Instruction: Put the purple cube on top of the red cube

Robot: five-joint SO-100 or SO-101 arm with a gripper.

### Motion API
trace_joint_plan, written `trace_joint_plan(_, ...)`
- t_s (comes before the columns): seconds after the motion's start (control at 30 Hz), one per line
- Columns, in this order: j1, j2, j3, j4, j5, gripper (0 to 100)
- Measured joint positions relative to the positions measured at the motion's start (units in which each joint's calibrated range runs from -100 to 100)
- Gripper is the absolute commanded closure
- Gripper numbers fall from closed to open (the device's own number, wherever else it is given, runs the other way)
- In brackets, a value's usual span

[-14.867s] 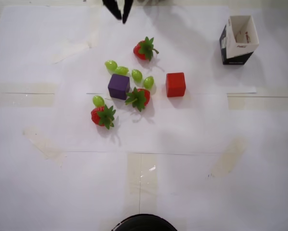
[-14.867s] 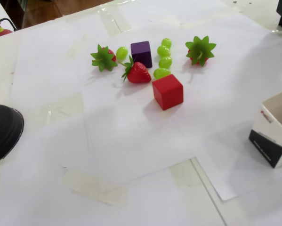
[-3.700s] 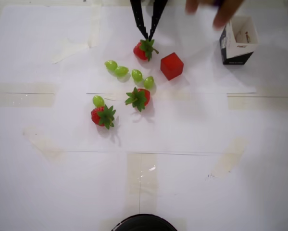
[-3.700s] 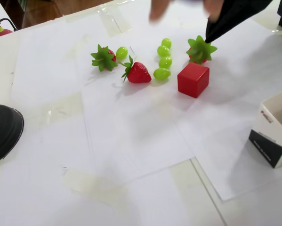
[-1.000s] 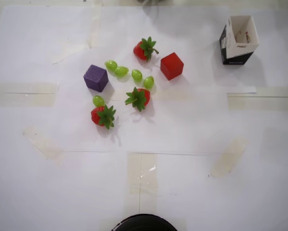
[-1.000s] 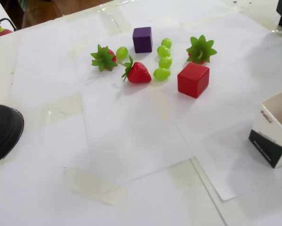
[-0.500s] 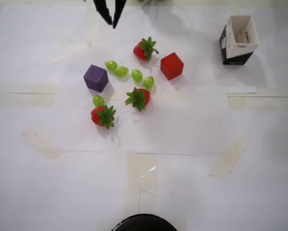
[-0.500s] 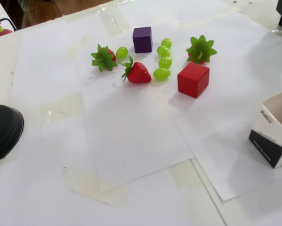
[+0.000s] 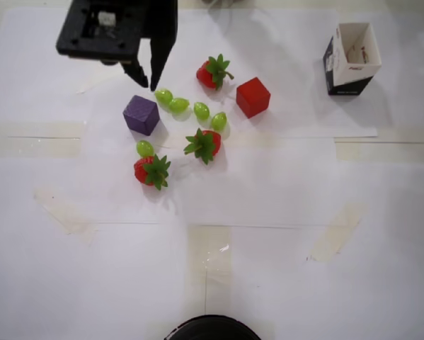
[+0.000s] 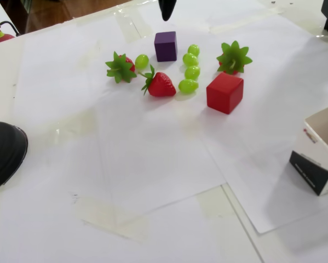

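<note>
— White paper sheets (image 9: 268, 191), taped down, cover nearly the whole tabletop. Can you see the purple cube (image 9: 141, 115) from where you stand?

— Yes, in the overhead view it sits toward the top edge, left of the middle, flat on the paper. Nothing is touching it.

— And the gripper (image 9: 145, 76)?

— It hangs near the top edge, just above the cube in that view. Its two dark fingers point down toward the cube with a narrow gap between the tips, and they hold nothing. In the fixed view only a dark tip (image 10: 166, 9) shows at the far edge.

— Where is the red cube (image 9: 253, 97)?

— Well apart from the purple one, to its right in the overhead view, also toward the top edge. Four green grapes (image 9: 201, 110) lie in a loose line between the two cubes.

— Anything else?

— Three strawberries (image 9: 205, 144) around the grapes, and a small open carton (image 9: 352, 58) near the top right corner.
</note>
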State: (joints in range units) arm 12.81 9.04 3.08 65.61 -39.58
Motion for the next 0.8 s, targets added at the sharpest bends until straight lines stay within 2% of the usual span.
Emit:
trace_joint_plan(0.17, 1.0, 3.1, -0.2, -0.4, 0.3, 78)
trace_joint_plan(0.37, 1.6, 4.0, -0.2, 0.5, -2.2, 73)
trace_joint_plan(0.8, -1.3, 8.3, -0.2, -2.7, -8.3, 72)
